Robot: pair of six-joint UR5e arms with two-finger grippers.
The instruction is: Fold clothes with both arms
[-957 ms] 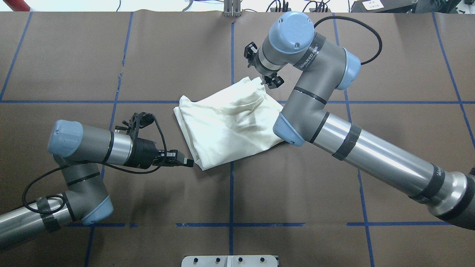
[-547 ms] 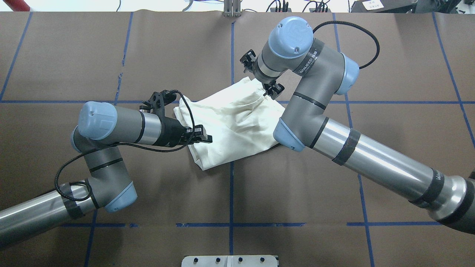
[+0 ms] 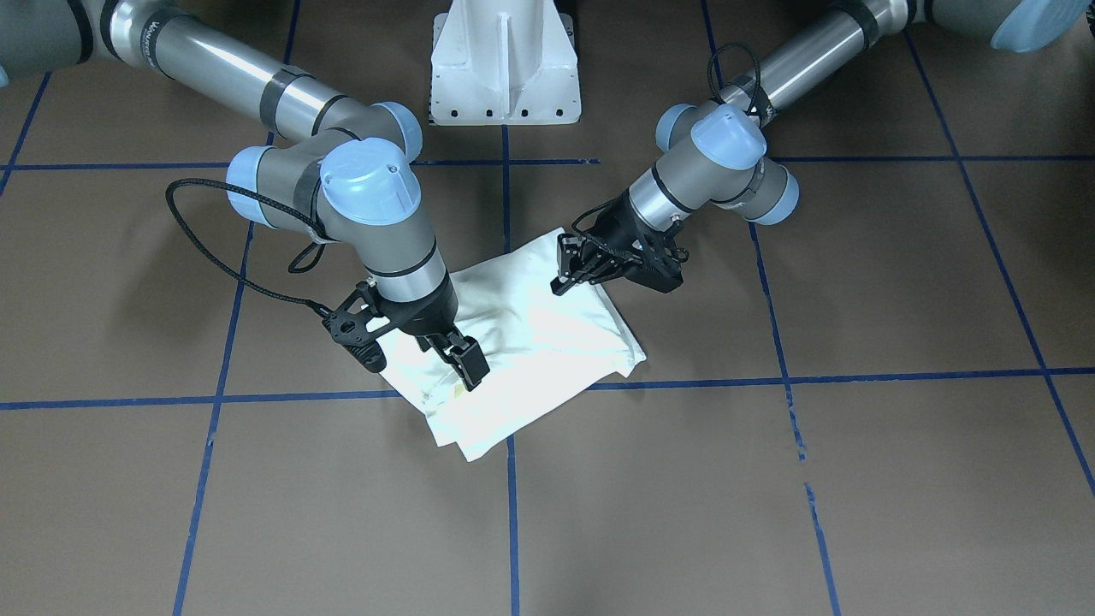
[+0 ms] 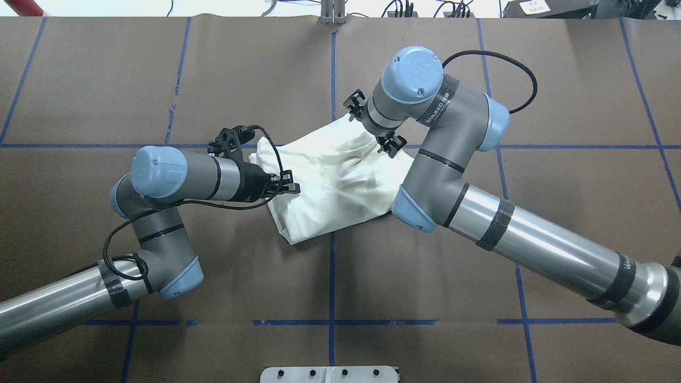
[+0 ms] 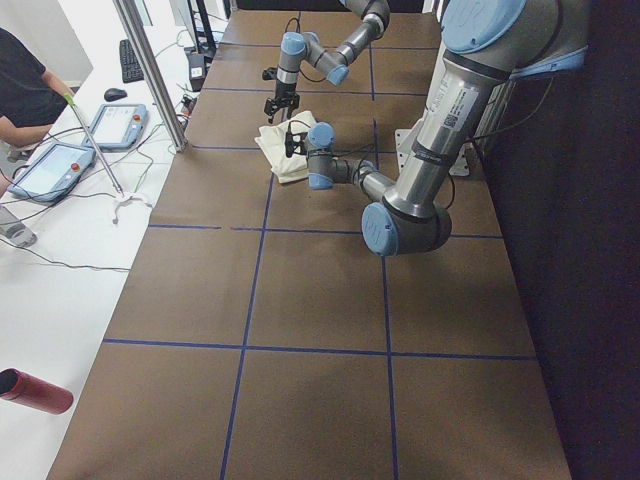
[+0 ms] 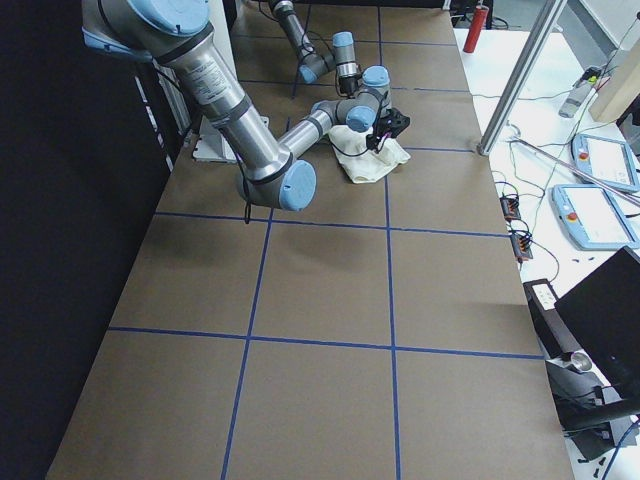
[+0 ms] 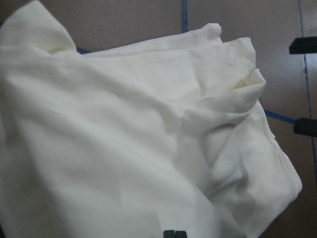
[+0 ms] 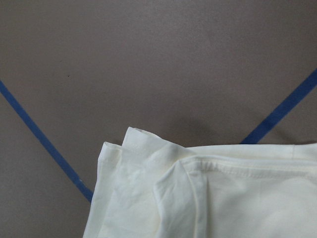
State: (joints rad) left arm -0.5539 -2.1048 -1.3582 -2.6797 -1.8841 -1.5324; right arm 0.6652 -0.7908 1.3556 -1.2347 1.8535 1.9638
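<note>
**Both arms at the folded shirt.** A cream shirt (image 4: 330,175) is shown lying in a rumpled, folded bundle near the middle of the brown bench (image 4: 479,276). It is laid across the crossing of two blue tape lines (image 4: 331,266).

The left arm (image 4: 175,175) is brought in low from the shirt's left side. Its left pincer (image 4: 292,181) is held shut, with the fingertips over the cloth's left edge. Whether the cloth is touched cannot be told.

The right arm (image 4: 532,250) is bent over the shirt from the other side, and its wrist is pointed steeply down. In the front-facing view the right pincer (image 3: 466,372) is seen with its tips held above the cloth near the corner farthest from the robot. Those fingers are spread wide, not pinching the cloth.

In the left wrist view most of the field is filled by creased cream cloth. In the right wrist view a hemmed, layered corner of the shirt is seen lying on the bench, just beside a blue line.

The white pedestal (image 3: 505,60) is seen at the robot's side of the bench, between the two arms.
</note>
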